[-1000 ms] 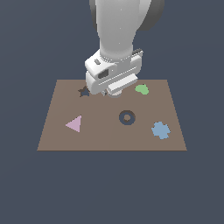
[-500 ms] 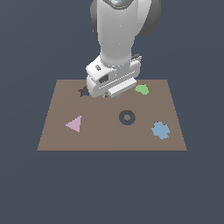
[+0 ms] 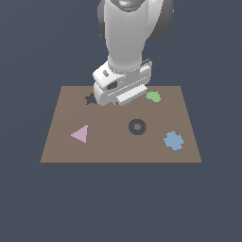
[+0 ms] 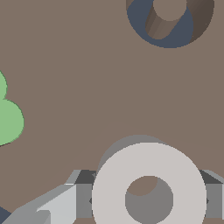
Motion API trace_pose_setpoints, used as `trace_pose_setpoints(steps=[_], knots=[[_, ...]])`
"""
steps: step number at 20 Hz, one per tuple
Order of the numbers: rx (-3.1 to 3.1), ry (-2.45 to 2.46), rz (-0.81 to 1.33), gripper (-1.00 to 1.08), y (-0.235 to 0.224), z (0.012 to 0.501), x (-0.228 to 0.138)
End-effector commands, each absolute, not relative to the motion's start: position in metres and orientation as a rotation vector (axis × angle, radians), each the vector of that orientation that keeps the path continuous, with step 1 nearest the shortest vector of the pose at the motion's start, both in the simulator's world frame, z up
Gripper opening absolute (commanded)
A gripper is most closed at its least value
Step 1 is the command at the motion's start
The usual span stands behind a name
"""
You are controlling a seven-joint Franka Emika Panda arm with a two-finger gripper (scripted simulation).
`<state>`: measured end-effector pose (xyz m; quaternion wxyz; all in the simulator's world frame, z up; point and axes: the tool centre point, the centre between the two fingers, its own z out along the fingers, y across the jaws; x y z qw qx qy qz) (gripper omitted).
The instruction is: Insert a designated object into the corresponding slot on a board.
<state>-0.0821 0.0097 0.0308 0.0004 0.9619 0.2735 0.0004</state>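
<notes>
In the wrist view my gripper (image 4: 148, 202) is shut on the whitish-beige ring (image 4: 148, 162), with a finger (image 4: 83, 201) on each side. The ring rests on the brown board (image 4: 87, 65). The dark navy ring-shaped slot (image 4: 179, 37) with its brown centre lies some way off from the ring. In the exterior view the gripper (image 3: 124, 100) is over the board's (image 3: 113, 146) back middle, behind the slot (image 3: 132, 126). The ring is hidden by the hand there.
A green blob (image 3: 152, 97) lies just to the exterior view's right of the hand and also shows in the wrist view (image 4: 8, 120). A dark star-shaped recess (image 3: 90, 99) is to its left. A pink triangle (image 3: 81, 133) and a blue cross (image 3: 174, 140) lie nearer the front.
The hand has shifted slightly lower in the exterior view, a little nearer the slot. The board's shapes have not moved.
</notes>
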Motion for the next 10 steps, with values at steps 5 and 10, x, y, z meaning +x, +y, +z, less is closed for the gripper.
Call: trace_pose_setpoints(steps=[5, 10], knots=[[3.022, 0.855, 0.001, -1.0, 0.0101, 0.0308, -0.082], [3.035, 0.81, 0.001, -1.0, 0.013, 0.031, -0.0803]])
